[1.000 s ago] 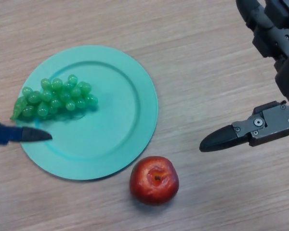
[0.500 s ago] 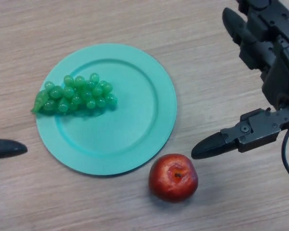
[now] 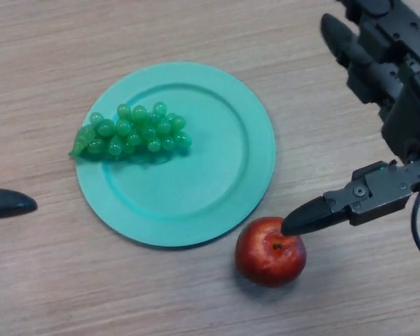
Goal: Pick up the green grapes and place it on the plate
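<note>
My left hand (image 3: 7, 204) has drawn back clear of the plate (image 3: 224, 175), fingers straight and empty. The green grapes (image 3: 133, 131) now rest on the plate's left side, so the placing looks done. My right hand (image 3: 378, 192), fingers straight, hangs over the apple (image 3: 266, 255) beside the plate.

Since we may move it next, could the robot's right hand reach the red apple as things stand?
Probably yes: the right hand hangs open with a fingertip right over the round red apple, and nothing lies between them.

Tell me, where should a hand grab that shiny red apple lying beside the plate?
Probably from above, closing across the round middle of the shiny red apple. It sits with its stem dimple facing up, on the wooden table just off the rim of the teal round plate. The right hand is nearest, one fingertip over it.
</note>
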`<state>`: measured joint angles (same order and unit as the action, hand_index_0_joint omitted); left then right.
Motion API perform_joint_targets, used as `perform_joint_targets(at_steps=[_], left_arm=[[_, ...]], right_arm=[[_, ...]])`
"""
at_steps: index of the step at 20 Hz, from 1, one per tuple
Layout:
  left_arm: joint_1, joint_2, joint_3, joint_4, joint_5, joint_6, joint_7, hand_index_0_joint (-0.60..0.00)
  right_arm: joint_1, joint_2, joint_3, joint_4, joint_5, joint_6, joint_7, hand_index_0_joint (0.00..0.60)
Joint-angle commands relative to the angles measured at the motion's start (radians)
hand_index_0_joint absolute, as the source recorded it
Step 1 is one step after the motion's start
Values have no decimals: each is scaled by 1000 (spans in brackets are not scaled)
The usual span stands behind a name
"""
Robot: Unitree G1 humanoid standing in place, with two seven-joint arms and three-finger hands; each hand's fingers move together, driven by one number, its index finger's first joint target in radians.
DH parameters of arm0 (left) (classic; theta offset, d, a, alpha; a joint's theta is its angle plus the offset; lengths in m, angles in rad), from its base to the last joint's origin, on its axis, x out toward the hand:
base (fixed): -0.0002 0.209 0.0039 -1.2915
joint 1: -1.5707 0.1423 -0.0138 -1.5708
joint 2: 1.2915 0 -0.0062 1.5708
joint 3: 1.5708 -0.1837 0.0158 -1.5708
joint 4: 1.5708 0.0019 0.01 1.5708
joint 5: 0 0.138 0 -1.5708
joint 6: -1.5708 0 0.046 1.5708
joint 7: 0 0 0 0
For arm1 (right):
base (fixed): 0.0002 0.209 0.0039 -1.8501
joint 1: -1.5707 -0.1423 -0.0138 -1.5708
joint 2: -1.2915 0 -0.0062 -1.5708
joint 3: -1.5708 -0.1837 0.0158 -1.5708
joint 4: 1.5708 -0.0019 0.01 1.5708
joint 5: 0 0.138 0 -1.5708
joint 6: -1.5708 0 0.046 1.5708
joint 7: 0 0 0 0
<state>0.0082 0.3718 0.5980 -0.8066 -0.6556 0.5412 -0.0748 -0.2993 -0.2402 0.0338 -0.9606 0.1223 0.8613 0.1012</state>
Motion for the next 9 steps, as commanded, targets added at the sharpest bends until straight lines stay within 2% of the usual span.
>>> perform_joint_targets(at_steps=[1,7,9], left_arm=[[-6,24,45,-28,30,-194,-33,0],[3,14,49,-75,-4,-159,-16,0],[9,16,60,-84,-24,-152,-21,0]], right_arm=[[-14,-5,-24,-53,11,-142,-34,0],[5,1,-16,-75,-14,-146,-26,0],[6,13,-41,-83,26,-158,-32,0]])
